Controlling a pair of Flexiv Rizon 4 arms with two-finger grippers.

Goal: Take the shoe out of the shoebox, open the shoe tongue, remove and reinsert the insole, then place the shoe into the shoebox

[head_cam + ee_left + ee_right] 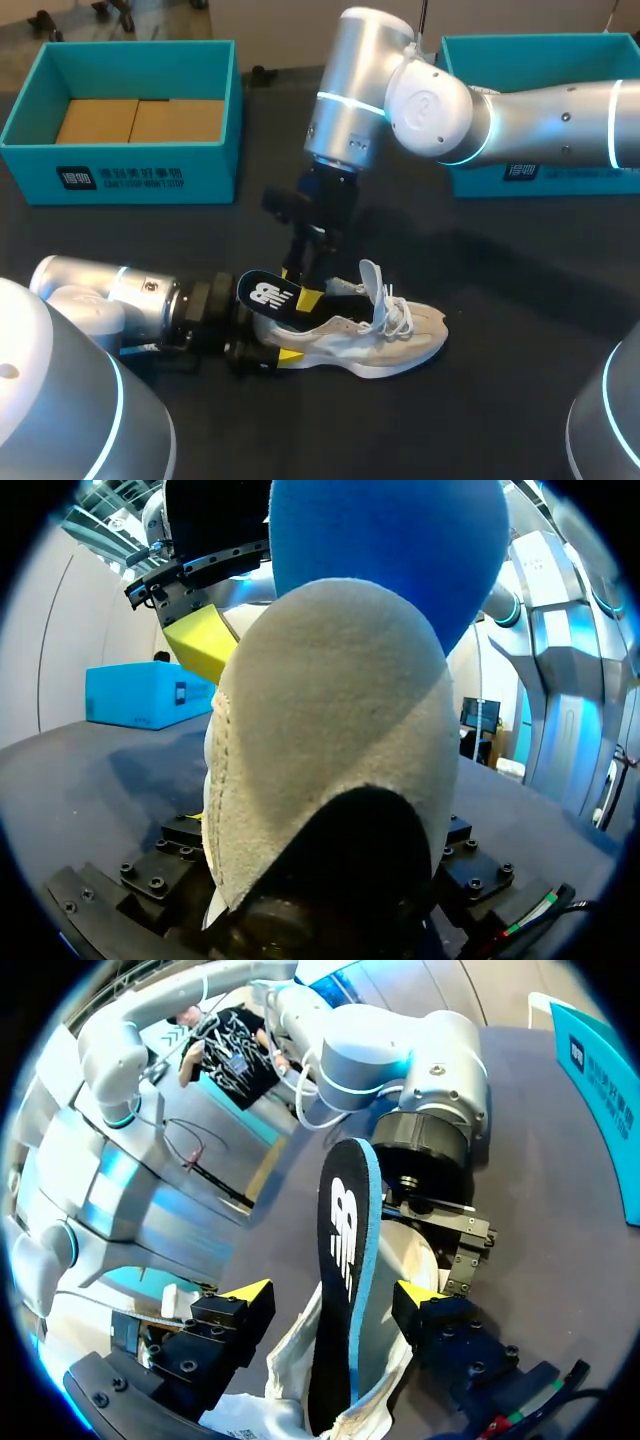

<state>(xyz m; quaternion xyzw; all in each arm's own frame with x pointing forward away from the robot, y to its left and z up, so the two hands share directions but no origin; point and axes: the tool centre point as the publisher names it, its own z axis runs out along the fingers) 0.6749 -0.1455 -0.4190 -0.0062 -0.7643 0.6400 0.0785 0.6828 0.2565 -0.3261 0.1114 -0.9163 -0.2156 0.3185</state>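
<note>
Pale fabric shoe (360, 335), white-soled, lies lower centre on the dark counter (500, 400), long axis left-right, toe right. A flat black insole (268, 293), blue-backed, tilts up from its heel. Left jaws clamp the heel; right jaws gape either side of the insole.

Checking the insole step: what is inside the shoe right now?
The black insole with a blue edge stands partly in the opening of the shoe, its free end sticking up between the open fingers of the right gripper. The shoe hides its lower end and the toe space.
</note>
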